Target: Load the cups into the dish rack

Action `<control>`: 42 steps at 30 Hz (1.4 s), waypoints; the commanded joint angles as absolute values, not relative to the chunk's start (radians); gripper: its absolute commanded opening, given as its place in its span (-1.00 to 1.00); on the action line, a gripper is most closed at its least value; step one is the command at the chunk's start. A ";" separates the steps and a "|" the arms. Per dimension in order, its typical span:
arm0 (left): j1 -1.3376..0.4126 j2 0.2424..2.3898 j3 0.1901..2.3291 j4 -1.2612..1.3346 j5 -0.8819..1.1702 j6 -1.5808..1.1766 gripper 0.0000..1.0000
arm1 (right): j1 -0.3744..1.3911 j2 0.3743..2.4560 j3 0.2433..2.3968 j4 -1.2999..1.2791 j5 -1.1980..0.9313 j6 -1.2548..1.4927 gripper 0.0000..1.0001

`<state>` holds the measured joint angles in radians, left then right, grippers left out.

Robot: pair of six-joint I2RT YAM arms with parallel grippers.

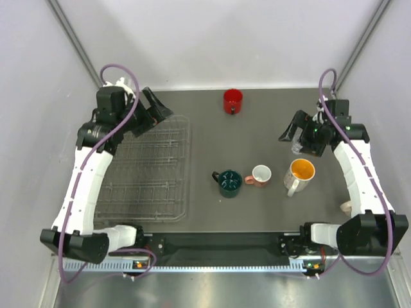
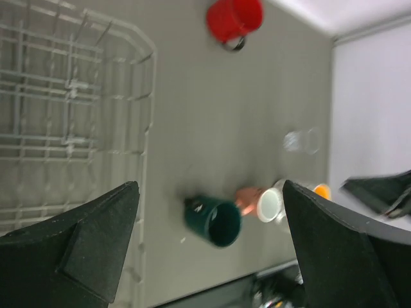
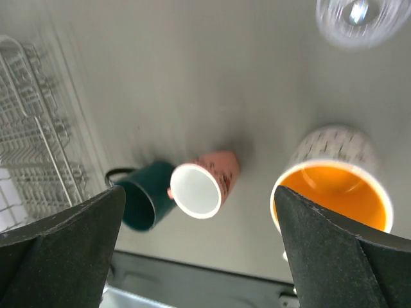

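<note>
1. Both hands are spread wide and hold nothing. The left hand (image 1: 154,112) hangs over the far end of the dish rack (image 1: 188,173); the right hand (image 1: 294,128) hangs over the right side of the tabletop (image 1: 205,138).
2. No cup is in the rack yet. All that can be seen stand on the tabletop, to the right of it.
3. The green mug (image 1: 229,183), pink mug (image 1: 261,174) and orange-lined mug (image 1: 300,172) sit in a tight row near the front. A wide hand coming down on the pink one could likely shove a neighbour or catch a handle.
4. The clear glass (image 3: 356,19) stands just beside the right hand. It is small and hard to see, so a finger could tip it or close off-centre and send it skidding.
5. The red mug (image 1: 232,101) stands alone at the far edge; a nudge there could push it to the back wall.
6. A tan cup (image 1: 347,206) is half hidden by the right forearm, and a sweep of that arm could knock it.
7. The rack is thin wire. A cup let go high or tilted may topple between the wires.
</note>
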<state>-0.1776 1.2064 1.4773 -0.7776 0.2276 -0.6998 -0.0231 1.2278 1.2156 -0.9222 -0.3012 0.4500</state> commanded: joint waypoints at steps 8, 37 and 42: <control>-0.152 1.224 1.582 -1.068 0.169 -0.517 0.97 | -0.050 1.402 1.486 -0.939 -0.199 0.444 0.99; -0.146 1.302 1.549 -0.913 0.160 -0.505 0.61 | -0.092 1.715 1.683 -0.950 0.076 0.397 0.51; -0.146 1.321 1.581 -0.930 0.164 -0.503 0.47 | -0.035 1.815 1.707 -0.950 0.121 0.390 0.44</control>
